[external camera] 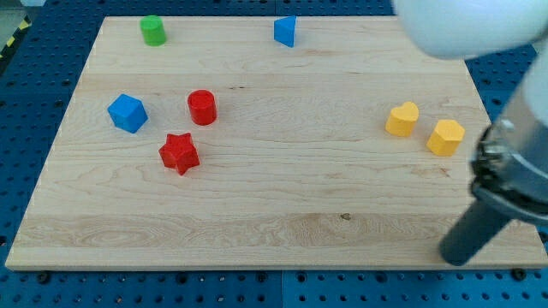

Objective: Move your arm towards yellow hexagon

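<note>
**Down low at the view's right: tip well below the yellow pair**

Camera view, top to bottom. Along the view's top edge of the wooden board (274,197): green cylinder (153,30) toward the left, small blue block (285,31), wedge-like in shape, near the middle. Well below those, on the left half: blue cube (128,113), red cylinder (202,107) just to its right, red star (179,153) beneath and between the two, close to both yet touching neither.

Over on the right half: yellow heart (402,119) and yellow hexagon (446,137), side by side with a narrow gap, hexagon nearer the board's right edge and slightly lower in the view.

Further down at the right: dark rod slanting from upper right to lower left, ending at my tip (454,255) near the board's bottom right corner. Tip below the yellow hexagon, almost straight under it, well apart, bare wood between. Far from every red, blue and green block.

No claw fitted, so nothing released, clenched or grasped; just a plain rod end, touching no block.

Blurred pale robot body (467,26) filling the top right corner, covering part of the board's far edge. Blue perforated table (34,94) surrounding the board on all sides.
</note>
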You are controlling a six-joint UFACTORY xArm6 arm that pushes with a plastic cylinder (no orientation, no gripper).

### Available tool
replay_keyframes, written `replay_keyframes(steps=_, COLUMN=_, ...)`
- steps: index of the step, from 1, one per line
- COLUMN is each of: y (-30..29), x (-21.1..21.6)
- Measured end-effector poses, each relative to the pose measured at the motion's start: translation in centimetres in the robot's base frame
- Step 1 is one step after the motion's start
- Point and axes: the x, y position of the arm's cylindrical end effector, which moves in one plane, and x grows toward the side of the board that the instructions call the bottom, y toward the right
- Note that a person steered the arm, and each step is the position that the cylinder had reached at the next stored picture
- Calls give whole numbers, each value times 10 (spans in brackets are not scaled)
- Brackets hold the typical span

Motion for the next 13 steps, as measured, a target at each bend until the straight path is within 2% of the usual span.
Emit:
replay_keyframes(steps=1, y=20, x=-9)
replay_keyframes(steps=2, y=59, x=-38)
replay_keyframes(steps=3, y=70, x=-46)
replay_keyframes(steps=9, y=38, x=-43)
replay_keyframes(steps=10, y=14, x=-43)
replay_keyframes(steps=11, y=12, x=-50)
replay_keyframes(steps=13, y=-11, x=-93)
